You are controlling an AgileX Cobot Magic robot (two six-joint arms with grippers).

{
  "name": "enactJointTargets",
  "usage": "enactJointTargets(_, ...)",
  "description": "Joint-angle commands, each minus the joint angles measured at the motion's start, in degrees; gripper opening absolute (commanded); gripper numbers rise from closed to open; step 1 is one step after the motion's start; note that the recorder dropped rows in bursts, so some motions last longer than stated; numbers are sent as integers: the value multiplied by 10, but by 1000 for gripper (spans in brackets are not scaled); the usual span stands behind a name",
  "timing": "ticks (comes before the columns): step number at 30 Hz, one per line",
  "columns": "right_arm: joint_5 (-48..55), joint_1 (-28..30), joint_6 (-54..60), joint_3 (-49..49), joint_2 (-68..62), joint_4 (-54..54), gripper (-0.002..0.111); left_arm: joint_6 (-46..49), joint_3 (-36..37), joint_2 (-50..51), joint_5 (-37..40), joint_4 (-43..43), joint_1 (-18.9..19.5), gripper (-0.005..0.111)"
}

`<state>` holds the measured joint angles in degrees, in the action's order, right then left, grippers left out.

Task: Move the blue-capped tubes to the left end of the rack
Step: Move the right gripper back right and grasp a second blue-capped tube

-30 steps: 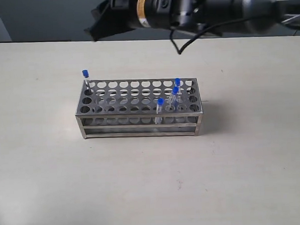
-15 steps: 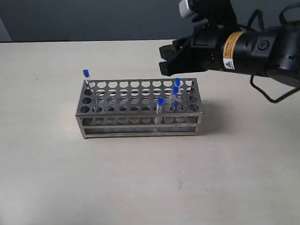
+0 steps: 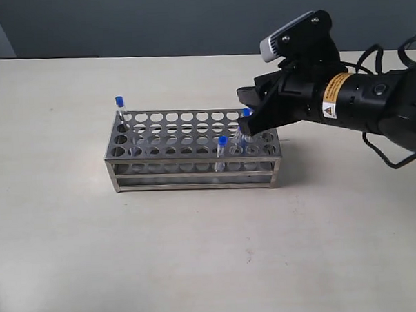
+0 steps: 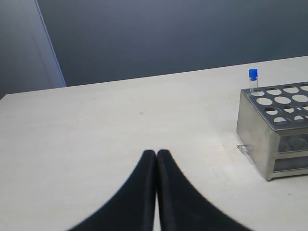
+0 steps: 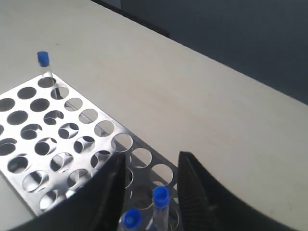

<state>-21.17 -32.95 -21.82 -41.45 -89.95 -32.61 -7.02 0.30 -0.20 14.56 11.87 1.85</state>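
The silver rack (image 3: 195,173) stands mid-table. One blue-capped tube (image 3: 119,102) stands in its far left corner hole. Three more stand near the right end: one in the front rows (image 3: 222,141), one at the back (image 3: 246,113), and one partly hidden behind my right gripper (image 3: 251,121). In the right wrist view that gripper (image 5: 153,158) is open just above the rack (image 5: 85,129), with a blue-capped tube (image 5: 160,195) between its fingers, untouched, and another tube (image 5: 132,219) beside it. My left gripper (image 4: 156,153) is shut and empty, low over the table, left of the rack (image 4: 252,130) and the corner tube (image 4: 253,74).
The beige table (image 3: 198,253) runs around the rack on all sides. A dark wall rises behind the table's far edge. The right arm's black body (image 3: 357,97) hangs over the table to the right of the rack.
The right arm has come down from the far edge of the table to the rack's right end, and its open fingers now straddle a tube there. The tubes have not moved.
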Motion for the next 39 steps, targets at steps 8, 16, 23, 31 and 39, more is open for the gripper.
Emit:
enactJointTargets(8,-31,3,83,2,-68,59,36,0,-3,2,-5,-3,-2,1)
enactJointTargets(16,-50,3,127,2,-87,111,36,0,-3,2,-5,-3,-2,1)
enactJointTargets(23,-47,3,182,2,-87,165,36,0,-3,2,-5,-3,-2,1)
enactJointTargets(31,-18,3,182,3,-87,163,36,0,-3,2,-5,-3,-2,1)
enactJointTargets(39,-34,3,122,6,-87,88,36,0,-3,2,-5,-3,-2,1)
